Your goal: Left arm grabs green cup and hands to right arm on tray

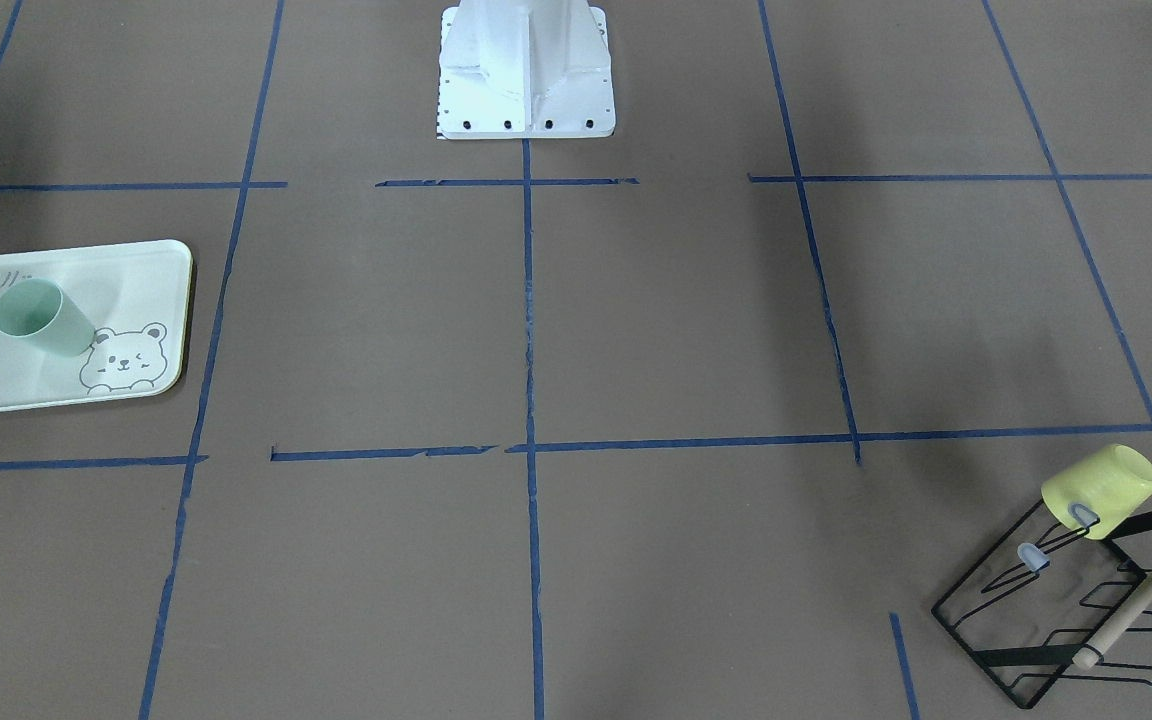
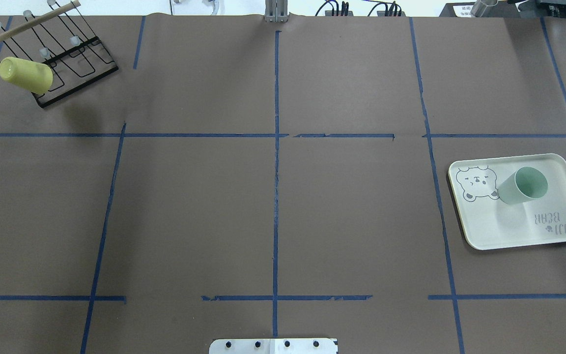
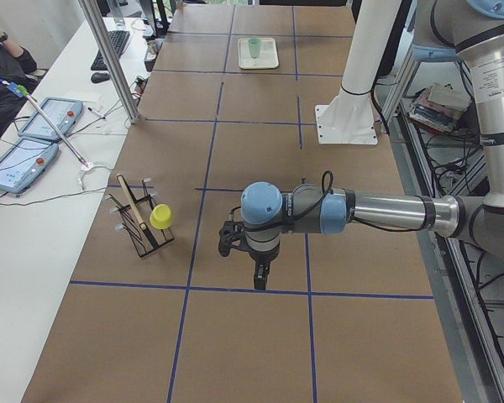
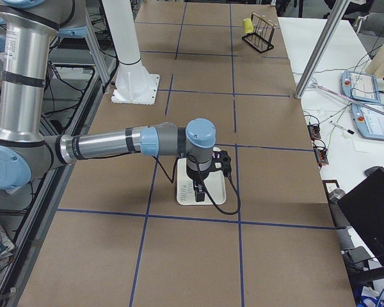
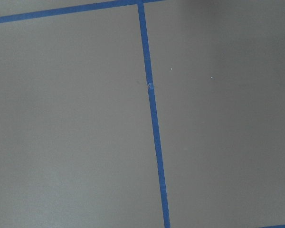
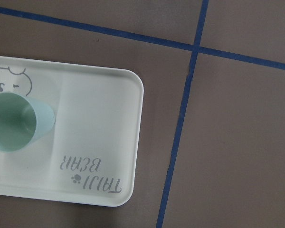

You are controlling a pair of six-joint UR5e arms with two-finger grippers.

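Note:
The green cup [image 2: 523, 186] stands upright, mouth up, on the tray [image 2: 509, 231] at the table's right side, next to the bear drawing. It also shows in the front-facing view [image 1: 41, 318] and the right wrist view [image 6: 14, 121]. My right gripper [image 4: 199, 192] hangs above the tray [image 4: 216, 195], apart from the cup; I cannot tell if it is open. My left gripper [image 3: 260, 281] hangs over bare table near a blue tape line, far from the cup; I cannot tell if it is open. Neither gripper shows in the overhead view.
A pale yellow cup [image 2: 25, 74] hangs upside down on a black wire rack [image 2: 81, 59] with a wooden rod at the far left corner. The white robot base [image 1: 526, 70] stands at the table's near edge. Blue tape lines [image 5: 152, 118] cross the brown table.

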